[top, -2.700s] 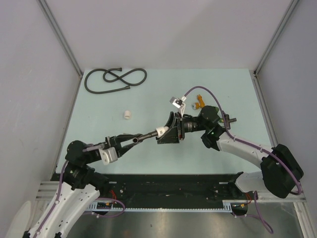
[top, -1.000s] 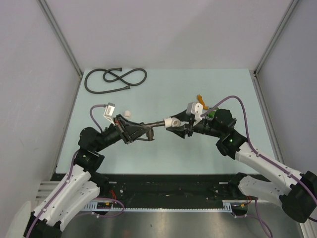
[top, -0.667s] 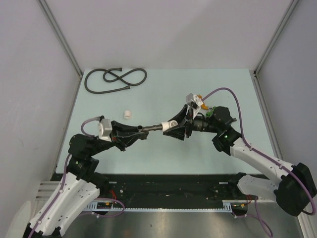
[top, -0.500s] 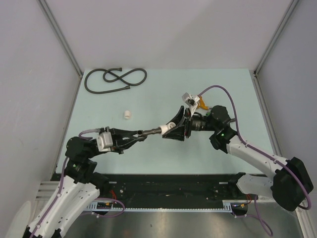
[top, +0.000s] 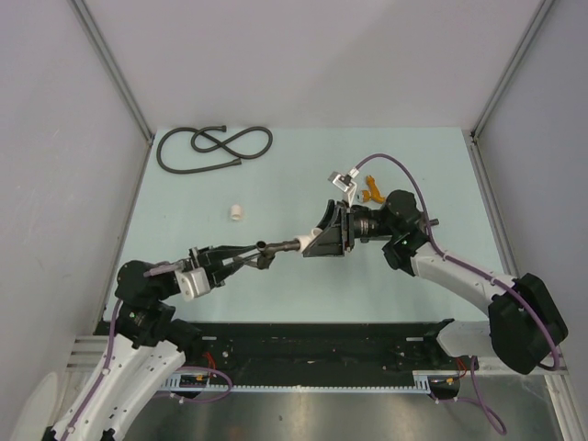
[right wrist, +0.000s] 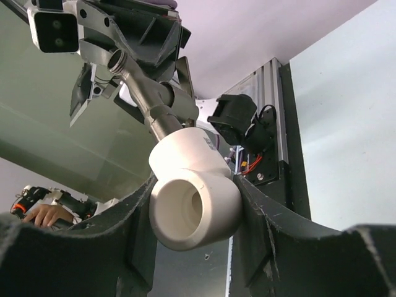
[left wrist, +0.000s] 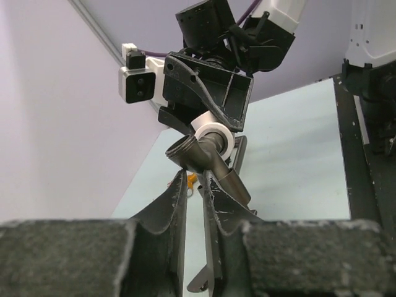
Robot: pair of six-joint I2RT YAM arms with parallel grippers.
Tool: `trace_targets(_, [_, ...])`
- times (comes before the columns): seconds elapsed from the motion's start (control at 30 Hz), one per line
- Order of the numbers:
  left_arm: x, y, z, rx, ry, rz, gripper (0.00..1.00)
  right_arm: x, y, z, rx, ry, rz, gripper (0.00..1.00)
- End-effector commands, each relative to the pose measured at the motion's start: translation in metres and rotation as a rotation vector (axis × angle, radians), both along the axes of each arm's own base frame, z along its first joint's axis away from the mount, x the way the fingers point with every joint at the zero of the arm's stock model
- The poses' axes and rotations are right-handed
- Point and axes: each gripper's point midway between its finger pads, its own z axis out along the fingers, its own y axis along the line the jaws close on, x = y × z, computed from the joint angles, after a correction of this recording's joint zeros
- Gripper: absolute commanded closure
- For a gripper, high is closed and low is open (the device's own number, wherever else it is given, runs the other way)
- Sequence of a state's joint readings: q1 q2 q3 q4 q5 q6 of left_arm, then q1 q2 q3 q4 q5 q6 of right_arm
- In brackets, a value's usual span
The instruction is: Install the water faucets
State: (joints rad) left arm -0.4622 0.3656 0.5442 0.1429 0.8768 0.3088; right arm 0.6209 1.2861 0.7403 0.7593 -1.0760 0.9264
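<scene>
Was a robotics lab test cell, no doubt. Pale green table (top: 184, 202) boxed in by plain grey panels (top: 55, 138) on aluminium profile posts (top: 112, 69). Left arm (top: 138, 363) and right arm (top: 464, 276) were bolted to a slotted aluminium rail (top: 87, 349) at the near edge. Purple cable (top: 390, 163) looped loose, and a wrist camera (left wrist: 137, 83) was strapped on.

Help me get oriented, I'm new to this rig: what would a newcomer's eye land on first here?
The two arms meet above the middle of the table: the left tool is at a dark metal faucet, whose end enters a white pipe fitting gripped by the right tool. Next comes the coiled black hose at the table's far left corner, with a small loose white fitting lying on the table nearer the arms.
</scene>
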Motion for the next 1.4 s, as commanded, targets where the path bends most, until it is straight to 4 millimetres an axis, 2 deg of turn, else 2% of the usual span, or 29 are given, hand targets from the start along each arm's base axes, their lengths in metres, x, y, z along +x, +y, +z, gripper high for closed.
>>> trace_targets(0.0, [-0.021, 0.000, 0.023, -0.098, 0.015, -0.078, 1.00, 0.030, -0.001, 0.040, 0.060, -0.058, -0.160, 1.00])
trace_targets(0.03, [-0.017, 0.000, 0.019, -0.130, 0.083, -0.065, 0.97, 0.032, -0.001, 0.041, 0.060, -0.061, -0.171, 1.00])
trace_targets(0.1, [-0.018, 0.006, 0.030, -0.210, 0.100, -0.049, 0.85, 0.032, -0.001, 0.042, 0.063, -0.073, -0.175, 1.00])
trace_targets(0.13, [-0.016, 0.007, 0.028, -0.250, 0.179, -0.047, 0.70, 0.033, -0.001, 0.043, 0.066, -0.091, -0.182, 1.00])
trace_targets(0.17, [-0.007, 0.014, 0.037, -0.327, 0.217, 0.013, 0.61, 0.032, -0.002, 0.045, 0.069, -0.100, -0.188, 1.00])
trace_targets(0.2, [-0.001, 0.017, 0.036, -0.362, 0.277, 0.038, 0.52, 0.033, -0.003, 0.045, 0.068, -0.108, -0.198, 1.00])
trace_targets(0.23, [0.003, 0.020, 0.037, -0.408, 0.356, 0.054, 0.39, 0.037, -0.005, 0.046, 0.071, -0.121, -0.220, 1.00])
trace_targets(0.3, [0.011, 0.023, 0.032, -0.433, 0.416, 0.093, 0.33, 0.039, -0.007, 0.049, 0.070, -0.128, -0.241, 1.00])
trace_targets(0.37, [0.011, 0.023, 0.030, -0.446, 0.463, 0.087, 0.27, 0.041, -0.009, 0.050, 0.065, -0.149, -0.255, 1.00])
trace_targets(0.43, [0.017, 0.027, 0.034, -0.525, 0.590, 0.103, 0.21, 0.042, -0.011, 0.052, 0.065, -0.181, -0.284, 1.00])
trace_targets(0.53, [0.028, 0.029, 0.032, -0.623, 0.821, 0.116, 0.16, 0.051, -0.016, 0.049, 0.034, -0.260, -0.357, 1.00])
trace_targets(0.73, [0.048, 0.010, 0.013, -0.702, 1.265, 0.077, 0.15, 0.067, -0.022, 0.037, -0.043, -0.416, -0.470, 1.00])
trace_targets(0.83, [0.058, 0.002, 0.008, -0.719, 1.390, 0.074, 0.14, 0.069, -0.020, 0.031, -0.079, -0.503, -0.506, 1.00])
trace_targets(0.9, [0.060, -0.002, 0.009, -0.718, 1.430, 0.058, 0.14, 0.072, -0.019, 0.027, -0.115, -0.546, -0.542, 1.00])
trace_targets(1.07, [0.070, -0.010, 0.009, -0.717, 1.516, 0.056, 0.09, 0.060, -0.007, 0.023, -0.160, -0.704, -0.550, 1.00])
trace_targets(1.1, [0.072, -0.011, 0.006, -0.720, 1.531, 0.066, 0.07, 0.063, -0.008, 0.023, -0.171, -0.718, -0.576, 1.00])
trace_targets(1.17, [0.077, -0.011, -0.005, -0.727, 1.578, 0.105, 0.06, 0.057, -0.003, 0.023, -0.175, -0.767, -0.566, 1.00])
trace_targets(1.3, [0.081, -0.010, -0.024, -0.754, 1.651, 0.139, 0.07, 0.055, -0.001, 0.024, -0.196, -0.847, -0.589, 1.00])
trace_targets(1.37, [0.081, -0.009, -0.026, -0.761, 1.658, 0.141, 0.09, 0.050, 0.003, 0.022, -0.208, -0.903, -0.584, 1.00])
